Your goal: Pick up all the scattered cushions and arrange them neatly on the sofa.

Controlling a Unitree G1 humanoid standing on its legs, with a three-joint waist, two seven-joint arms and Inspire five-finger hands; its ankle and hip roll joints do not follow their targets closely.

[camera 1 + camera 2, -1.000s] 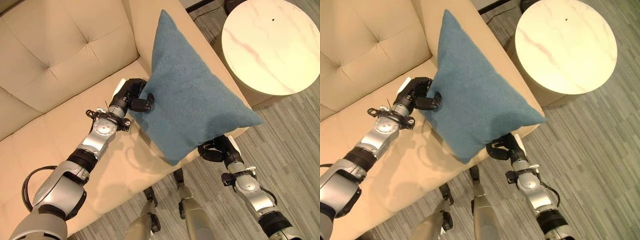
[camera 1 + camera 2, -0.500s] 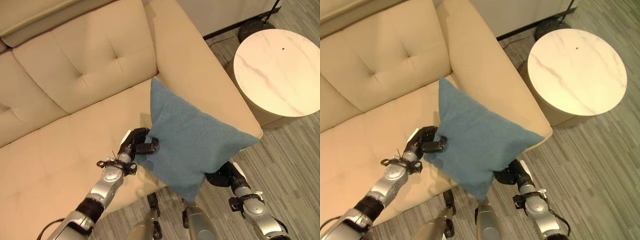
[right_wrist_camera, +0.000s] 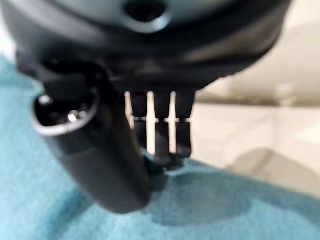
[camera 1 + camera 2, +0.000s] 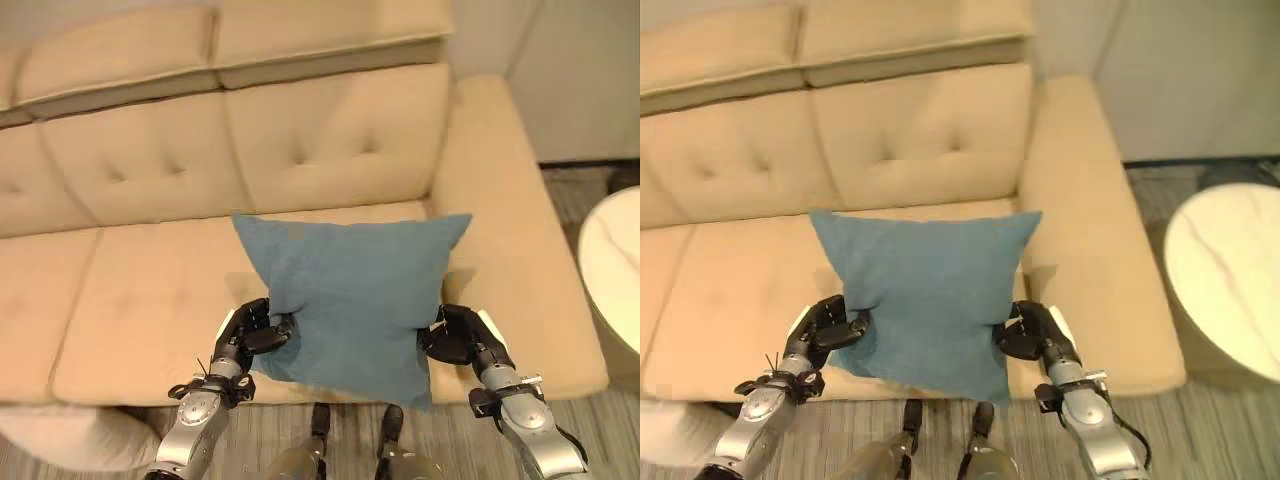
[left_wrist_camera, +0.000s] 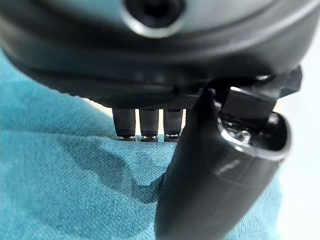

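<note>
Left eye view: left hand [image 4: 252, 335] and right hand [image 4: 462, 337] each pinch the blue cushion [image 4: 350, 290] over the sofa [image 4: 130, 290]; placing step, next lean it against the backrest.

light: warm, even, fairly bright over the sofa [image 4: 330, 150]
shadows: soft, cast under the cushion [image 4: 350, 290] onto the seat
glare: pale wash on the round table [image 4: 1225, 275]
focus: wrist views blurred up close (hand bulk smeared)
</note>
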